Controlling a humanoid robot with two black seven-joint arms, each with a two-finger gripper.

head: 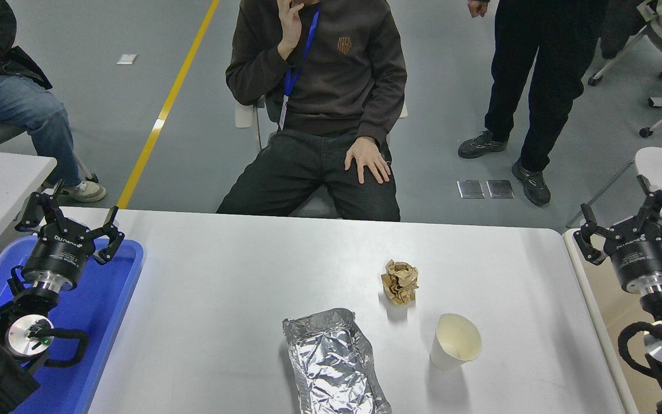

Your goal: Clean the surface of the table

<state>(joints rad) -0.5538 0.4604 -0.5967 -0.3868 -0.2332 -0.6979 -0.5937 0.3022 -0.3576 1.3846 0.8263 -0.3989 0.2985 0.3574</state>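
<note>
My right tool (630, 221) hangs wide open and empty off the right end of the table surface (222, 299), well apart from everything on it. My left tool (69, 221) is parked over the blue tray (110, 310) at the left edge, spread open and holding nothing too. The table surface fills the middle of the view, carrying a crumpled brown paper ball (400, 282), a white paper cup (454, 342) standing upright just nearer me, and a crinkled foil sheet (334, 362) to their left.

I judge the cup the risk: it looks light and could tip or skid if my fingers nudge its rim. The paper ball may roll away. The foil lies flat, so it could slide rather than lift.

The foil's near end is cut off at the bottom edge, and I cannot see inside the cup.
</note>
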